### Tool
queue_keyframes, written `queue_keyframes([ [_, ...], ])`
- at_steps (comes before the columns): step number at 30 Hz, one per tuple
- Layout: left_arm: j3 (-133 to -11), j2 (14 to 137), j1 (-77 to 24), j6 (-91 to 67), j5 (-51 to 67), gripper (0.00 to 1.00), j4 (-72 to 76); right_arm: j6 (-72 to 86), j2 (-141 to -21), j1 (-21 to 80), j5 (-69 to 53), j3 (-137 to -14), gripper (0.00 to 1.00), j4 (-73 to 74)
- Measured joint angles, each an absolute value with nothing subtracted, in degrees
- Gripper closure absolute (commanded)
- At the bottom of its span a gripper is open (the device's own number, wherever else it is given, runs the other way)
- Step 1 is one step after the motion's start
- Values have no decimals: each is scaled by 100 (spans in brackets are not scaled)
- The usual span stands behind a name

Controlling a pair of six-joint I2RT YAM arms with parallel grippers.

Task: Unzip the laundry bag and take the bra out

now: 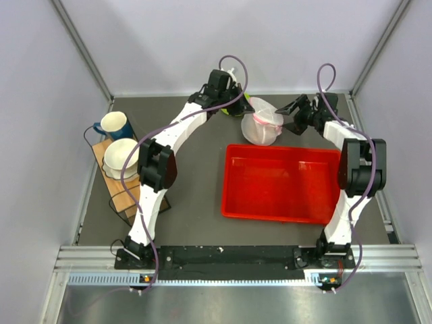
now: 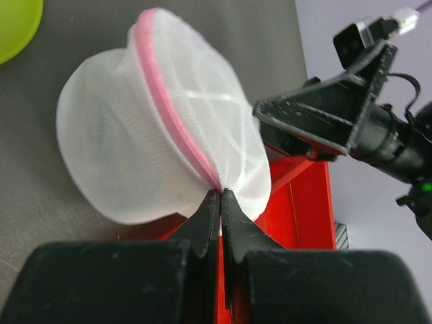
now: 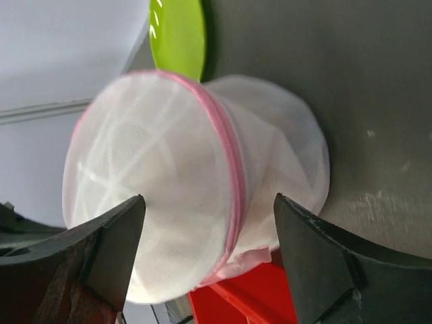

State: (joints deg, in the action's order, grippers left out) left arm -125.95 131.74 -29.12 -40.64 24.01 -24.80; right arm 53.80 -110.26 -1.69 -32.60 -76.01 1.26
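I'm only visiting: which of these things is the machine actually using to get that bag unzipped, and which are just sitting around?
In the job: laundry bag; left gripper, shut on its pink trim; right gripper, open, close to it. The bra cannot be made out through the mesh.
Just lying about: red tray; lime-green plate; blue mug; white bowl.

A robotics lab test cell: a white left arm [image 1: 181, 126] and right arm [image 1: 341, 212] bolted to an aluminium rail [image 1: 236, 259] at a dark bench [image 1: 196, 196], enclosed by plain pale wall panels [image 1: 37, 101] on metal struts [image 1: 81, 47].
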Motion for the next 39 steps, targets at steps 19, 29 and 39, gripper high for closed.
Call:
queue_keyframes([
  [19,-13329,13367,-2827,-3557,2158,15,-2827,5911,-10975,-141,-3052,-7087,100,-692],
  [29,-11566,12311,-2860,-4281,1033,14,-3035,7321,-10398,480,-1927,-6189,100,-1601],
  [39,-10565,11550,-3295,-5592,1398,12,-2821,7861,-10451,552,-1588,-6204,100,-1758],
])
